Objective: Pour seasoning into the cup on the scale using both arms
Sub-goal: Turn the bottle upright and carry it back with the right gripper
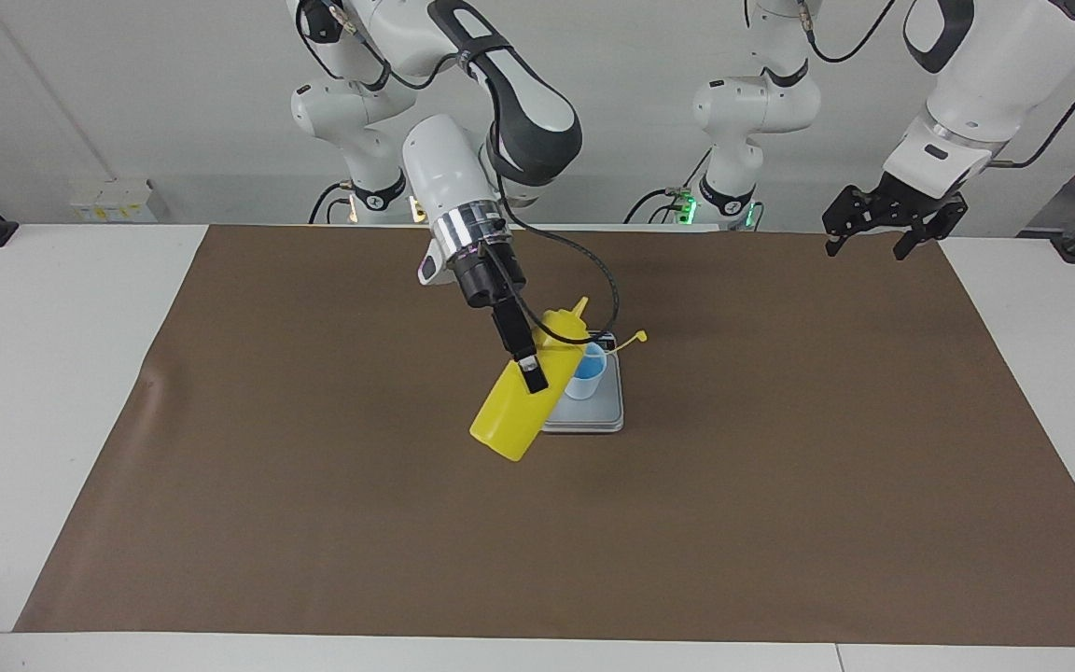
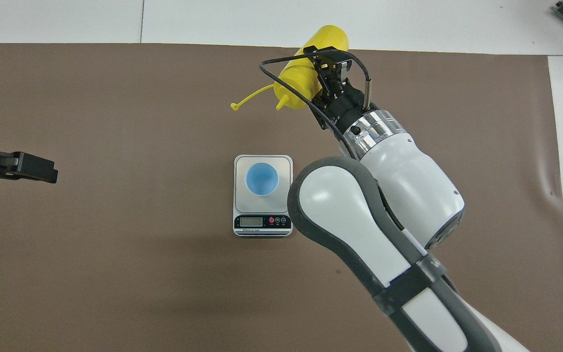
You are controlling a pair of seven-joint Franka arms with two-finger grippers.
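Note:
My right gripper (image 1: 528,369) is shut on the yellow seasoning bottle (image 1: 517,411) and holds it tilted in the air beside the scale. The nozzle (image 1: 579,308) points toward the left arm's end, and the cap (image 1: 640,337) hangs loose on its tether. The light-blue cup (image 1: 587,378) stands on the silver-grey scale (image 1: 598,418). In the overhead view the cup (image 2: 261,178) sits on the plate of the scale (image 2: 284,164), with the bottle (image 2: 303,76) and the right gripper (image 2: 326,68) above the mat. My left gripper (image 1: 878,229) hangs open and empty over the table's left-arm end and waits; it also shows in the overhead view (image 2: 32,168).
A brown mat (image 1: 314,485) covers most of the white table (image 1: 34,373). The scale's dark display strip (image 2: 262,222) is at its end nearer the robots. The right arm's elbow (image 2: 359,210) hangs over the mat beside the scale.

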